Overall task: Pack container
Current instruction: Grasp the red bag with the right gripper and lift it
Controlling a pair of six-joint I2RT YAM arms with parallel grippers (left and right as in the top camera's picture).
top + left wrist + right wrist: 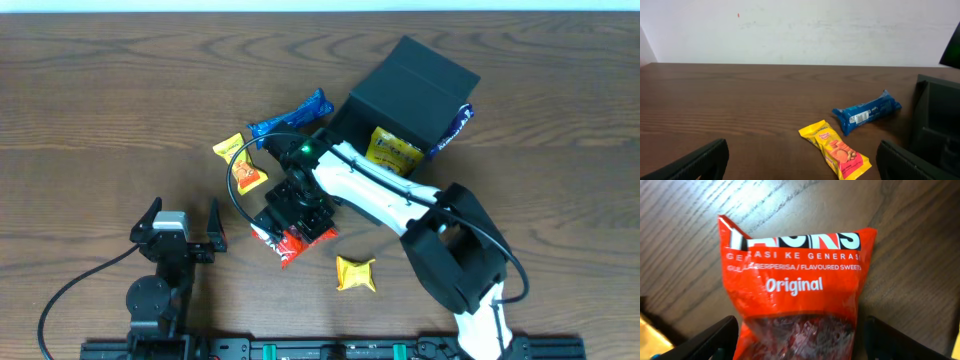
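The black container [412, 85] stands open at the back right, with a yellow packet [392, 150] inside and a blue packet [457, 124] at its right edge. Its side shows in the left wrist view [940, 120]. My right gripper [293, 218] is open and straddles a red sweets packet [797, 295] lying flat on the table. The packet's end also shows in the overhead view [285, 250]. In the right wrist view the fingers [800, 345] sit on either side of the packet without clamping it. My left gripper [180, 235] is open and empty at the front left, and its wrist view shows the same [802, 165].
A blue packet [290, 118] and a yellow-orange biscuit packet [243, 165] lie left of the container. Both show in the left wrist view, the blue one [867, 112] behind the yellow-orange one [837, 150]. A small yellow packet [356, 273] lies near the front.
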